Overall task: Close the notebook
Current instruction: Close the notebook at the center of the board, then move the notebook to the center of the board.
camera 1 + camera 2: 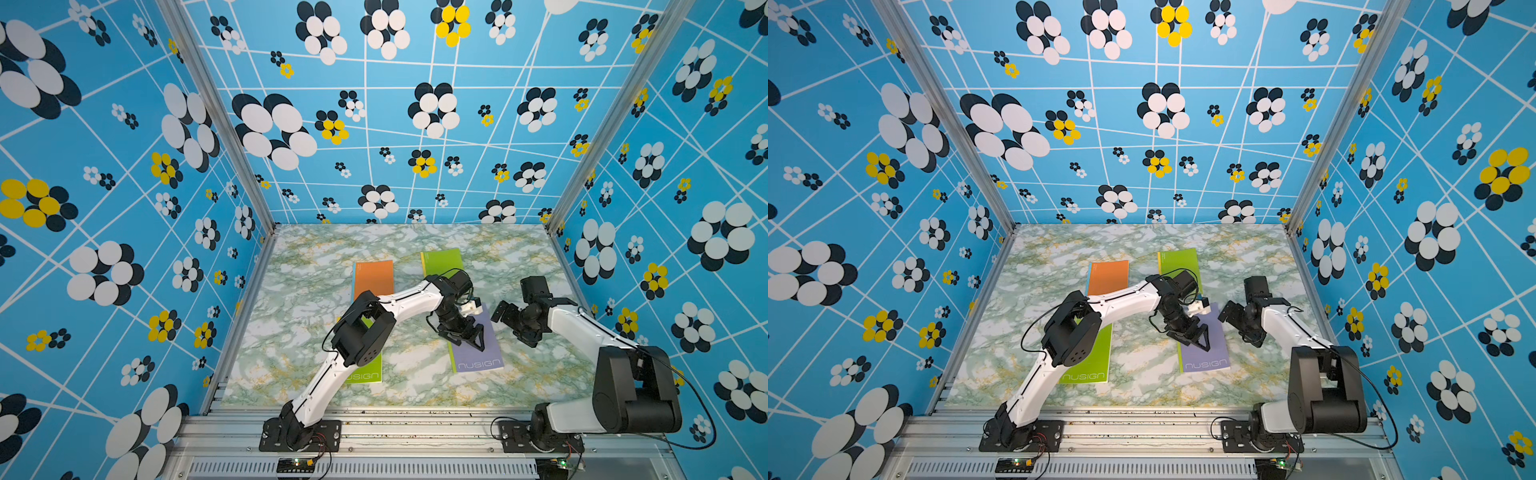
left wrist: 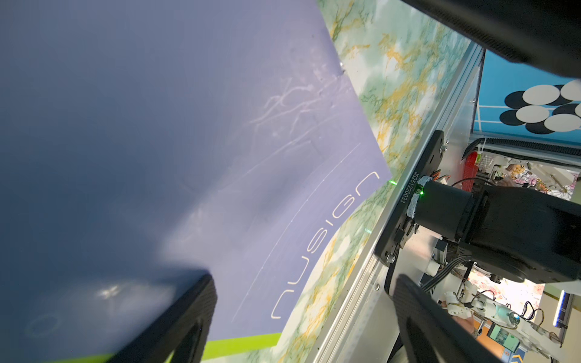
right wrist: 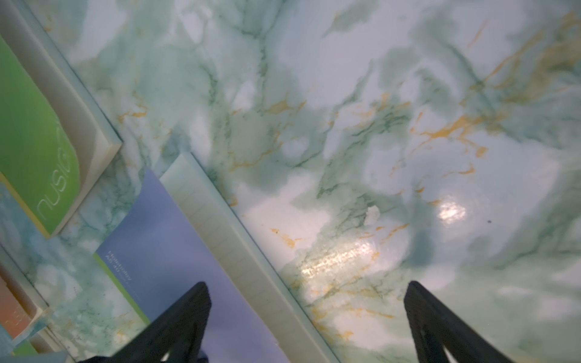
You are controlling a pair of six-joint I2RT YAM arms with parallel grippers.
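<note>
In the lower right part of the marble table (image 1: 415,386), as both top views show it, lies the purple notebook (image 1: 478,355) (image 1: 1206,353); its cover is down over the pages and the white word "nusign" faces up near the lower edge; a lime strip runs along its left side. Directly above its upper half hangs the left gripper (image 1: 471,338) (image 1: 1196,338), at the end of the white arm that crosses the frame from the lower left; in the left wrist view its fingers (image 2: 191,314) stand wide apart, one dark finger over the purple cover (image 2: 188,125) and the other over the table edge; whether the finger touches the cover, I cannot tell. Just to the right of the notebook's upper corner is the right gripper (image 1: 509,320) (image 1: 1235,320), apart from the cover; in the right wrist view its fingers (image 3: 440,323) are also spread wide and hold nothing, above bare marble (image 3: 345,125); the same view shows the notebook (image 3: 163,239) in the lower left of the frame, with a narrow strip of lined page visible beyond the cover's edge. Higher in a top view lie an orange notebook (image 1: 374,276) and a green notebook (image 1: 440,259), both shut; a second green notebook (image 1: 368,370) lies in the lower left of the table, partly hidden under the left arm.
</note>
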